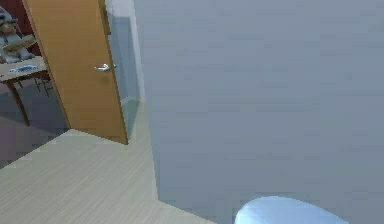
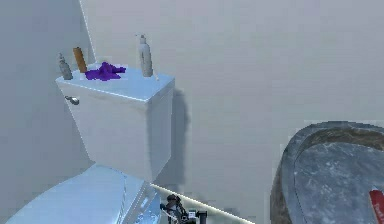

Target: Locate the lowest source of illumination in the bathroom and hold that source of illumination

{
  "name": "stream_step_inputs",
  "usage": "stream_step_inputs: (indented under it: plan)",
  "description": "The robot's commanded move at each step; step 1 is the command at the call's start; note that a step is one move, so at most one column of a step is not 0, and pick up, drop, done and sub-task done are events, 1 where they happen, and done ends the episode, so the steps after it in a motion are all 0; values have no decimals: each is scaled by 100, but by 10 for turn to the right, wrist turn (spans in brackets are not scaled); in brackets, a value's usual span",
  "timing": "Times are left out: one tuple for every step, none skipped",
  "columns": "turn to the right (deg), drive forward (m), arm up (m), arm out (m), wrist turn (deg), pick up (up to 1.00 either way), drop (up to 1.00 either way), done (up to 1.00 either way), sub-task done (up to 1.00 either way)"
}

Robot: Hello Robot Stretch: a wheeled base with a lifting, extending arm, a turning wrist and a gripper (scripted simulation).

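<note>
The gripper [image 2: 176, 208] is seen very low in the arm side view, at the bottom edge and a little left of the middle. It appears as a small dark body. Its far end is hard to make out, so I cannot tell if it holds anything.

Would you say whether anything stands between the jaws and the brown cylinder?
Seemingly yes: the jaws sit low by the toilet, and the tank rises between them and the cylinder on its lid.
</note>
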Motion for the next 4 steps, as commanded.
stream_step_inputs:
  plan:
    - [0,0,-30,0,0,0,0,0,0]
    - [0,0,0,0,0,100,0,0,0]
    - [0,0,10,0,0,0,0,0,0]
    - [0,0,0,0,0,0,0,100,0]
